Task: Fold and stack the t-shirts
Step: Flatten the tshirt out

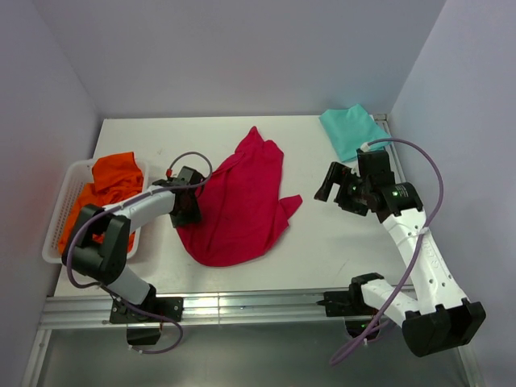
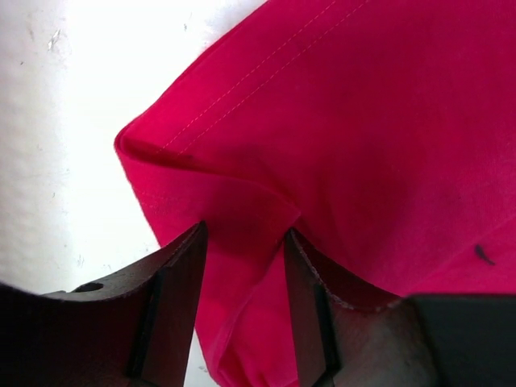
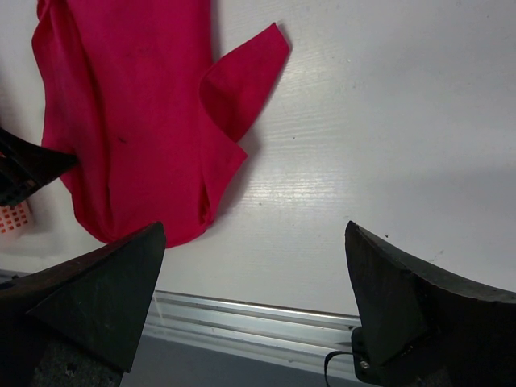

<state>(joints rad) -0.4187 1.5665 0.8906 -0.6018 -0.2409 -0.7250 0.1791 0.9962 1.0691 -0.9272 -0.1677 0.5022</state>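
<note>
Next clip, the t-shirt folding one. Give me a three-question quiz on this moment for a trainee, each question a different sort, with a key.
1. True or false: the teal t-shirt lies inside the white basket.
2. What do the left jaws grip? A) an orange garment B) an edge of the crimson t-shirt C) nothing
3. Fill in: the right jaws stand ____ over the table, holding nothing.

Key: 1 false, it lies at the table's far right corner. 2 C. 3 open.
</note>
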